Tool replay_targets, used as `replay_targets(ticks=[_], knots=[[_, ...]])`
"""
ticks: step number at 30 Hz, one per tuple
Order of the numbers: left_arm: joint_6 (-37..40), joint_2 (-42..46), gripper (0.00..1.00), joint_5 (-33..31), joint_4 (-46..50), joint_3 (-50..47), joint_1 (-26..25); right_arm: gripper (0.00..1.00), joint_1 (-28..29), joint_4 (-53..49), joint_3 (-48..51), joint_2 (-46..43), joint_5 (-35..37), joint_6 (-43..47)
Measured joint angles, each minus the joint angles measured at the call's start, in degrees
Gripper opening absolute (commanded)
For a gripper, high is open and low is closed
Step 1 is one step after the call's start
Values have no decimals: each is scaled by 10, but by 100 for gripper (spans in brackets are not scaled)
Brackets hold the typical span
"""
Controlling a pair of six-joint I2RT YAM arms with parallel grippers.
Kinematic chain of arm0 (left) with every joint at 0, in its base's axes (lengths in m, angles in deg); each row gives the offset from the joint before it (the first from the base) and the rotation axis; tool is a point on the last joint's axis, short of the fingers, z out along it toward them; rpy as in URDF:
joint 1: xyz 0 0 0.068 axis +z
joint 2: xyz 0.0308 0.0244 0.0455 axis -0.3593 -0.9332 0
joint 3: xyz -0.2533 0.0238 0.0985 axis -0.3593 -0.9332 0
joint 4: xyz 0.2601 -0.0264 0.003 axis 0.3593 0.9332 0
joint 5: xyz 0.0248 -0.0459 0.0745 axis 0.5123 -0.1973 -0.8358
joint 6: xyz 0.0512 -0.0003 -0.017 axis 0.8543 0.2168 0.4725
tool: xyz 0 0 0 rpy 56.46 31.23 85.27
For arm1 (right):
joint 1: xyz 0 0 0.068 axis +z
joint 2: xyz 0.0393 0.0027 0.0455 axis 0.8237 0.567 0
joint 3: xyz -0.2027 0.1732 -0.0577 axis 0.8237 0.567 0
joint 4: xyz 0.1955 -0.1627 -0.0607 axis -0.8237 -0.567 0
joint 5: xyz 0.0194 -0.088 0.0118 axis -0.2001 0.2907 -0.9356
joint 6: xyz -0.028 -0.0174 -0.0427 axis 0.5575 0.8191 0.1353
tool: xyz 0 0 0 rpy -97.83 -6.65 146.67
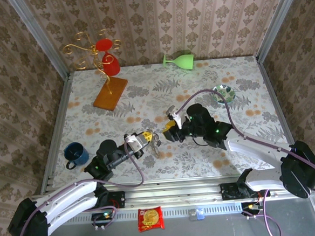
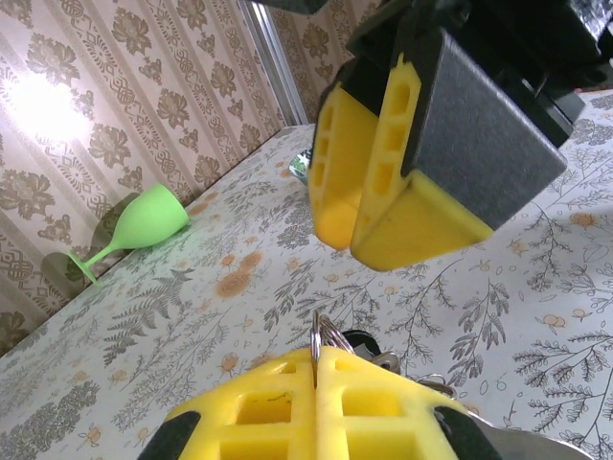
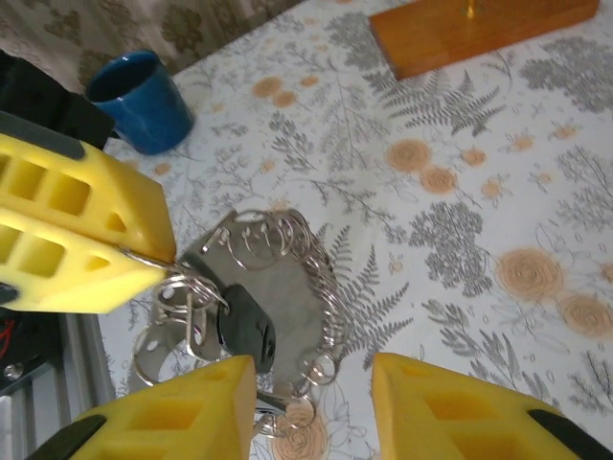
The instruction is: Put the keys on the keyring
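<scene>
The left gripper (image 2: 316, 362) is clamped shut on a thin wire loop of the keyring (image 3: 278, 273), which hangs left of centre in the right wrist view. A black-headed key (image 3: 251, 333) dangles just below it, beside the right gripper (image 3: 311, 402), whose jaws stand partly apart and seemingly empty. The step in hand looks like a handover. Next, the right gripper must close on the keyring bunch so the left one can let go.

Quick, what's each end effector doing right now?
Left end effector: closed, pinching a thin metal ring.
Right end effector: open, holding nothing.
</scene>
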Motion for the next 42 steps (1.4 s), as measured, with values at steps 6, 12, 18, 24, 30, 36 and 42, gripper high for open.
replay_targets(ticks=[6, 12, 18, 24, 30, 36, 42], knots=[[-10, -3, 0, 0, -11, -4, 0, 35, 0, 11, -10, 19, -83, 56], [-14, -6, 0, 3, -22, -5, 0, 27, 0, 13, -17, 43, -107, 137], [-19, -6, 0, 7, -25, -7, 0, 23, 0, 25, -23, 59, -109, 185], [-24, -7, 0, 12, -25, -7, 0, 16, 0, 34, -27, 60, -109, 210], [-25, -7, 0, 13, -28, -7, 0, 5, 0, 32, -35, 60, -115, 227], [-25, -9, 0, 13, -31, -9, 0, 0, -1, 21, -42, 66, -120, 238], [-28, -15, 0, 13, -42, -15, 0, 1, 0, 14, -44, 72, -121, 240]])
